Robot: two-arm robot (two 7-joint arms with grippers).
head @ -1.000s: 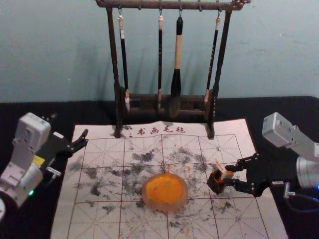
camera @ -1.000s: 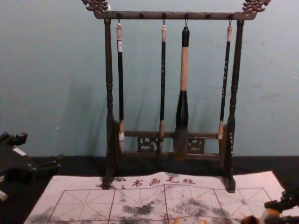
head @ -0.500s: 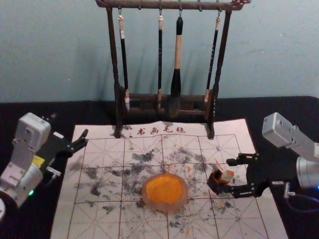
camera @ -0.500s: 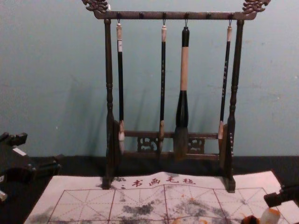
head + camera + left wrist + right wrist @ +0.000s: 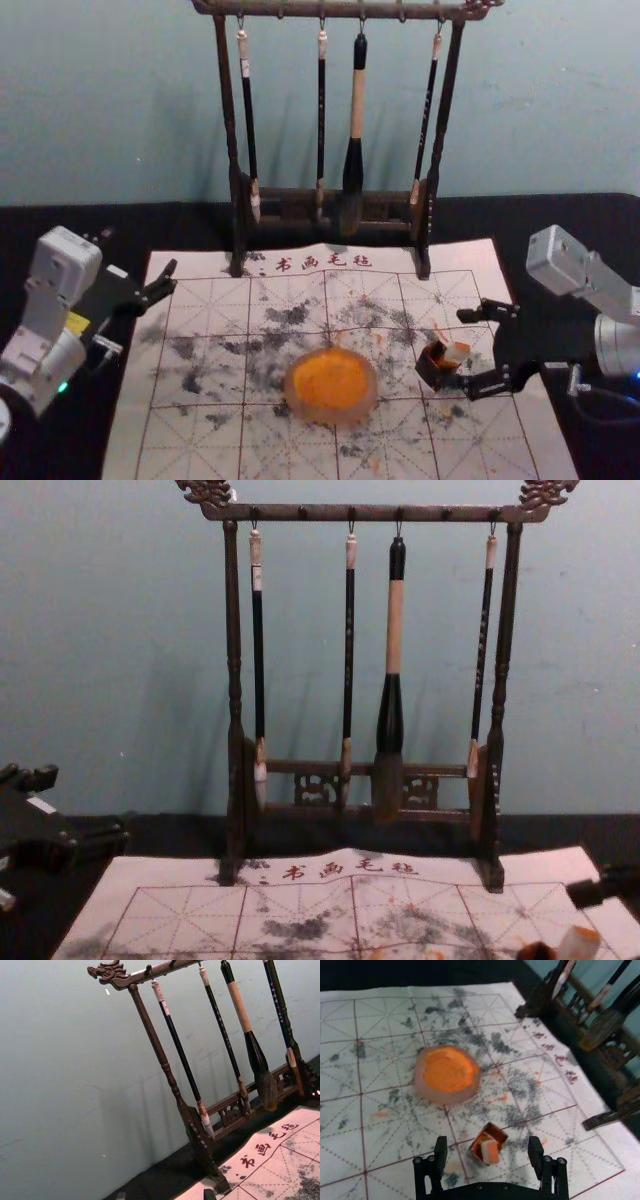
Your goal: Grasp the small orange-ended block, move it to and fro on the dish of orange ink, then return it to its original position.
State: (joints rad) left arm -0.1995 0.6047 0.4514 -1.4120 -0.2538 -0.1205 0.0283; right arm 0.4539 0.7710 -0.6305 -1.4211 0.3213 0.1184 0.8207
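Orange-ended block (image 5: pixel 490 1152), right claw (image 5: pixel 458 349), wrist view

- Dark table (image 5: pixel 480 222), extends past gridded mat (image 5: pixel 200 445), left and right.
- Mat pale, ink-smudged, on table.
- Brush rack (image 5: pixel 237 235) upright, feet at mat's far edge.

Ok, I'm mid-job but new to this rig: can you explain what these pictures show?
It's a robot with two arms. The head view looks down from its head, the chest view looks forward from lower down, and each wrist view rides on an arm.

A marked writing mat lies on the table, bearing a dish of orange ink and a dark little holder with the orange-ended block leaning in it. Behind stands a rack with four hanging brushes.

Nothing is held: the right gripper is open around the block, and the left gripper waits open off to the left.
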